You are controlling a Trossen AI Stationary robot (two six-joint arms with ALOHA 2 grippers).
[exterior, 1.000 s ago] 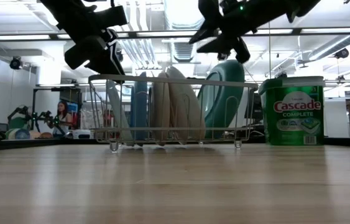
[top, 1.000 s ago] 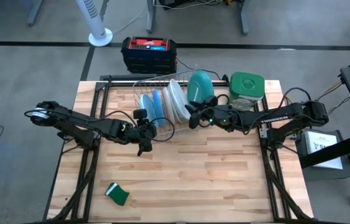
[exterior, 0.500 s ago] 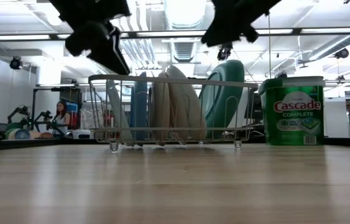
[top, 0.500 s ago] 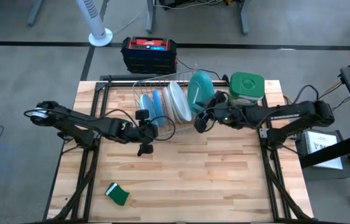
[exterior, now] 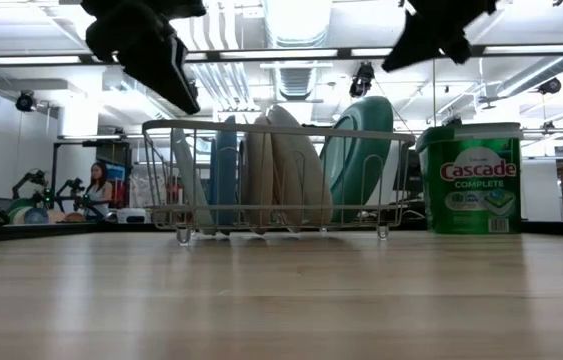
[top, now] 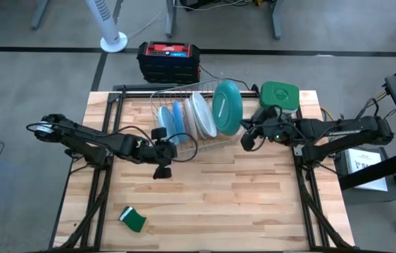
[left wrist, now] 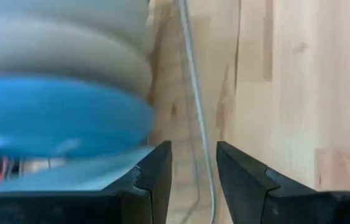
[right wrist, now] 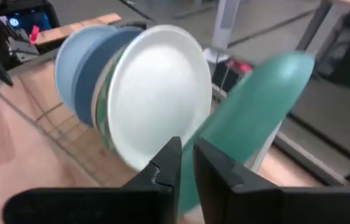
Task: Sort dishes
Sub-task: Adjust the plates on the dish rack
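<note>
We see the dishes standing on edge in the wire rack (top: 183,133) at the table's far side: light blue plates (top: 171,117), white plates (top: 199,115), then the large teal-backed plate (top: 227,107) at the rack's right end. Our right gripper (top: 247,140) hangs just right of that teal plate, apart from it, fingers nearly pressed together with nothing between them. Our left gripper (top: 161,169) hovers at the rack's near left corner, fingers (left wrist: 153,174) parted around empty space, the blue plates just ahead. The green-lidded container (top: 279,98) crowds the right arm; the near wooden table (top: 240,204) lies open, with a green sponge (top: 133,220) near its front left
</note>
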